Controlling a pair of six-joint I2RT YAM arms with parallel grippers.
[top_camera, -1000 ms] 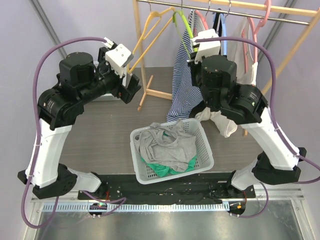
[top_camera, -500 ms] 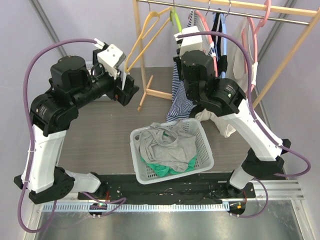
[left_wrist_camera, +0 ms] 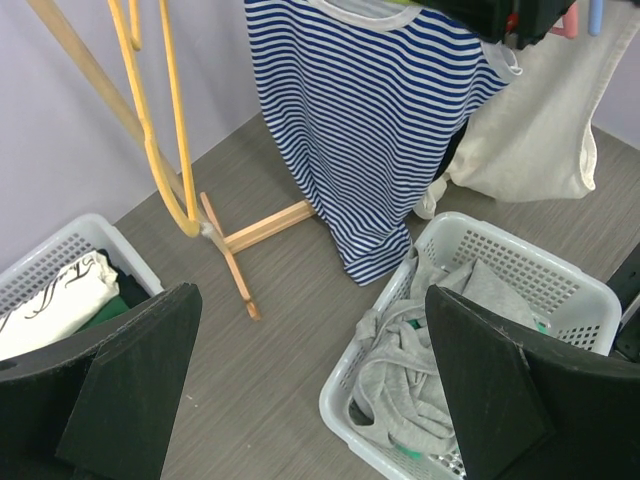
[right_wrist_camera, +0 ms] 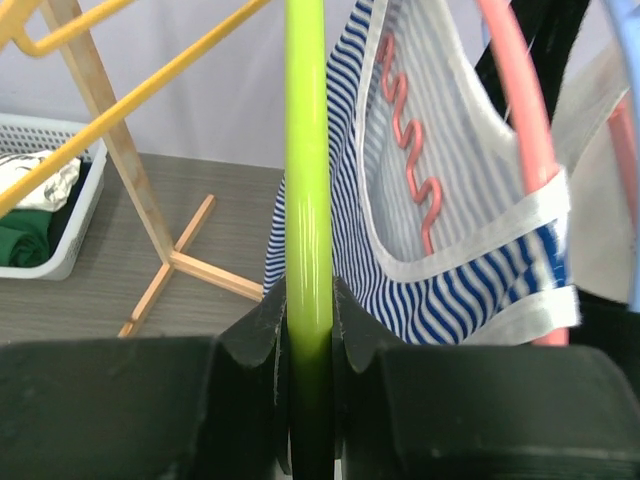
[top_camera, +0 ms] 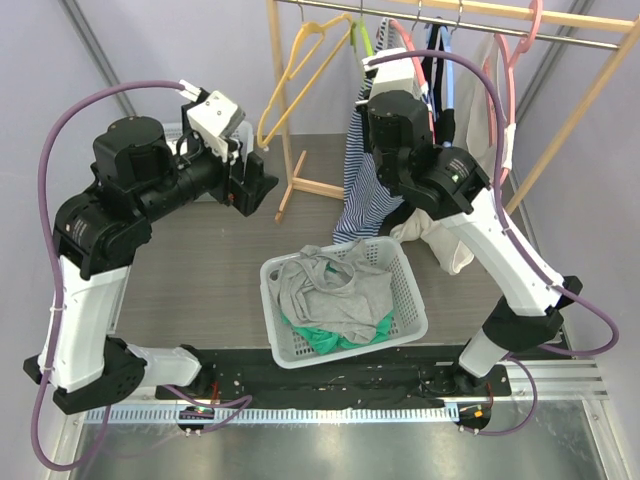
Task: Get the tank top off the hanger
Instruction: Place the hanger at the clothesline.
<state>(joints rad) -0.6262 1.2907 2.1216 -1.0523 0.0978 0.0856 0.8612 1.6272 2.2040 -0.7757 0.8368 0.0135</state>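
A blue-and-white striped tank top (top_camera: 365, 190) hangs from the rail on a pink hanger (top_camera: 357, 38). My right gripper (top_camera: 375, 62) is up at the rail. In the right wrist view it (right_wrist_camera: 308, 300) is shut on the green hanger's bar (right_wrist_camera: 306, 150), with the striped tank top (right_wrist_camera: 470, 290) just to the right. My left gripper (top_camera: 250, 185) hovers open and holds nothing, left of the top. In the left wrist view its fingers (left_wrist_camera: 310, 300) frame the floor and basket, and the striped top (left_wrist_camera: 370, 120) hangs ahead.
A white basket (top_camera: 410, 325) of grey and green clothes sits below the striped top. An empty yellow hanger (top_camera: 290, 75) hangs on the wooden rack (top_camera: 283, 120). Pink (top_camera: 505, 80) and blue hangers and a cream garment (top_camera: 445, 245) hang at right. A second basket (left_wrist_camera: 60, 250) stands far left.
My right arm has shifted slightly left at the rail, still gripping the green hanger. My left arm has barely moved, staying open.
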